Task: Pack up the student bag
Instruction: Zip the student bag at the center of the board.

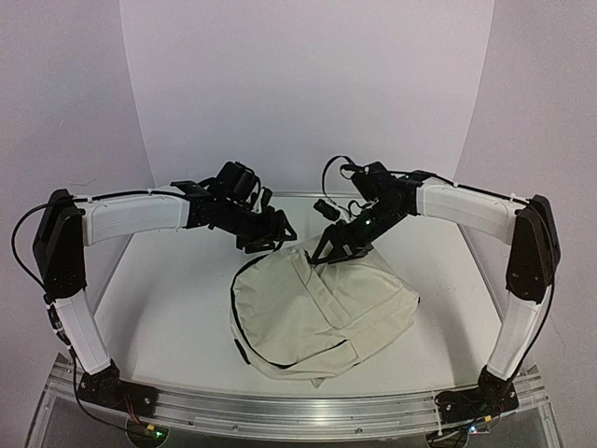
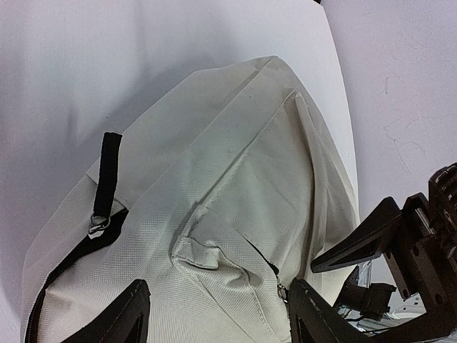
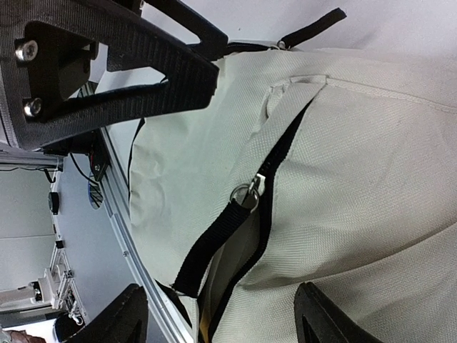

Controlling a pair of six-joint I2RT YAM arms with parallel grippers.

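Note:
The student bag (image 1: 317, 313), a cream fabric backpack with black zippers, lies on its side in the middle of the table. My left gripper (image 1: 272, 239) hovers over its far top edge, open and empty. In the left wrist view its jaws (image 2: 218, 321) straddle a cream pocket fold of the bag (image 2: 235, 186). My right gripper (image 1: 336, 248) is open and empty, just above the middle of the bag's far top edge. In the right wrist view it (image 3: 218, 321) hangs over a partly open black zipper with a ring pull (image 3: 247, 194) and a black strap tab (image 3: 211, 246).
An aluminium rail (image 1: 298, 413) runs along the table's near edge. White backdrop walls close in the back and both sides. The two grippers are close together over the bag; the left one shows in the right wrist view (image 3: 121, 64).

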